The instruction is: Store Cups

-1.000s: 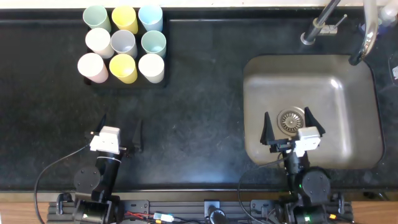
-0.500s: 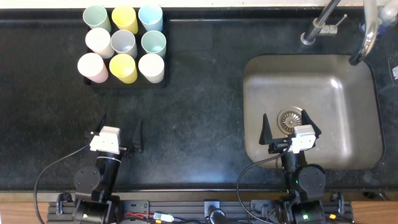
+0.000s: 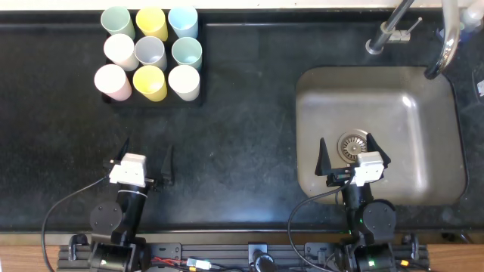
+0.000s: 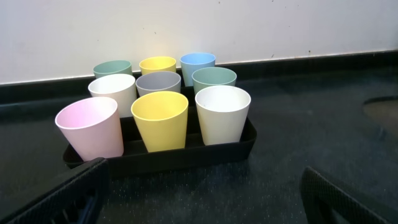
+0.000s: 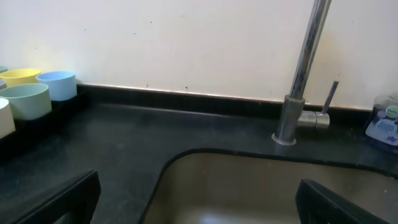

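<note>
Several pastel cups stand upright in a black tray (image 3: 156,102) at the counter's back left: a pink cup (image 3: 112,81), a yellow cup (image 3: 150,82) and a white cup (image 3: 184,81) form the near row. The left wrist view faces the same tray (image 4: 186,158), with the pink cup (image 4: 91,127), yellow cup (image 4: 160,119) and white cup (image 4: 222,114) in front. My left gripper (image 3: 146,164) sits open near the front edge, well short of the tray, holding nothing. My right gripper (image 3: 351,157) is open above the near part of the sink (image 3: 431,113).
A steel sink with a drain (image 3: 353,144) fills the right side. A faucet (image 5: 301,74) rises behind it, and a soap bottle (image 5: 384,121) stands beside it by the wall. Dark counter (image 3: 242,113) lies between tray and sink.
The right arm shifted slightly toward the left; the left arm and the cups stayed still.
</note>
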